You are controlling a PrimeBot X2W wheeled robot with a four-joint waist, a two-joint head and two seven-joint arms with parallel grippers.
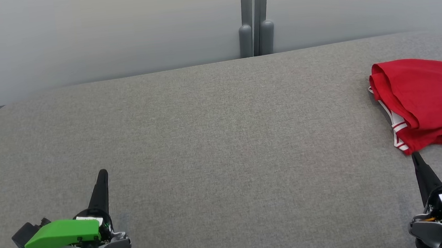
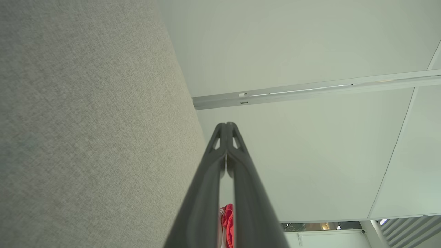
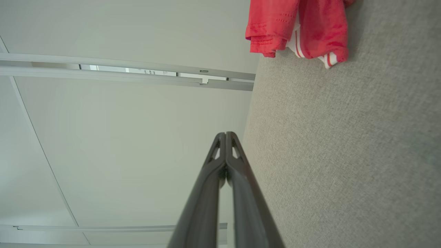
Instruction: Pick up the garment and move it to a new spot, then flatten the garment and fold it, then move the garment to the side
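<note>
Plainly, with both jaws pressed together and empty, the right pair's stray sweep could rumple the neighbouring folded red garment (image 1: 425, 96).

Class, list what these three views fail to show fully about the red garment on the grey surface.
Head view: the picture's right edge cuts off the red garment, so its whole outline is unknown.
Left wrist view: the shut fingers of the left gripper hide all but a sliver of it.
Right wrist view: the top edge crops it.
</note>
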